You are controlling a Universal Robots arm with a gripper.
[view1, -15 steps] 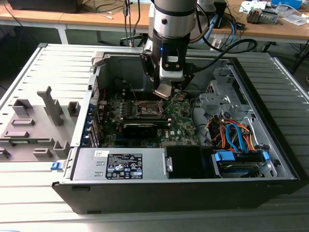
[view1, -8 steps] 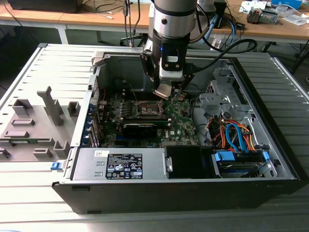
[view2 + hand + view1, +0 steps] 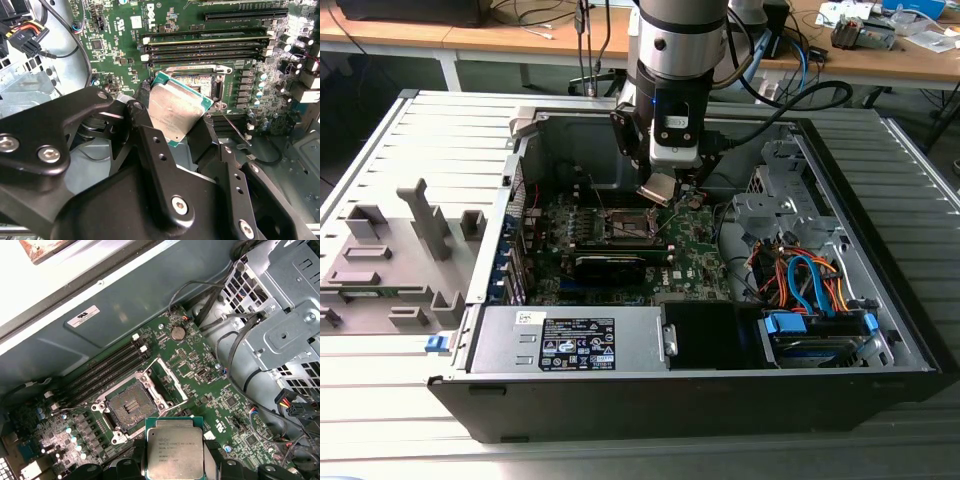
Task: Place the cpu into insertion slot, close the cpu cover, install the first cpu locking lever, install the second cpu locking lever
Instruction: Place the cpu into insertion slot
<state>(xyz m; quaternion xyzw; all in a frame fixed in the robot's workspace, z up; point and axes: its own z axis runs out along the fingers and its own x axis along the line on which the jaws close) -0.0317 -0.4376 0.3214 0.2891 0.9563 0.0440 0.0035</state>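
My gripper hangs inside the open computer case, shut on the cpu, a flat square chip with a silvery face. In the second wrist view the black fingers clamp two opposite edges of the cpu, which is tilted. The insertion slot lies on the green motherboard, bare and dark in its centre, a short way from the cpu and below it. The cpu cover stands swung open beside the slot. In the exterior view the insertion slot sits below the gripper, toward that view's left.
A long black card lies across the board near the slot. Memory slots run alongside the socket. A metal drive cage and cable bundles crowd one side. The power supply fills the front. Grey fixtures stand outside the case.
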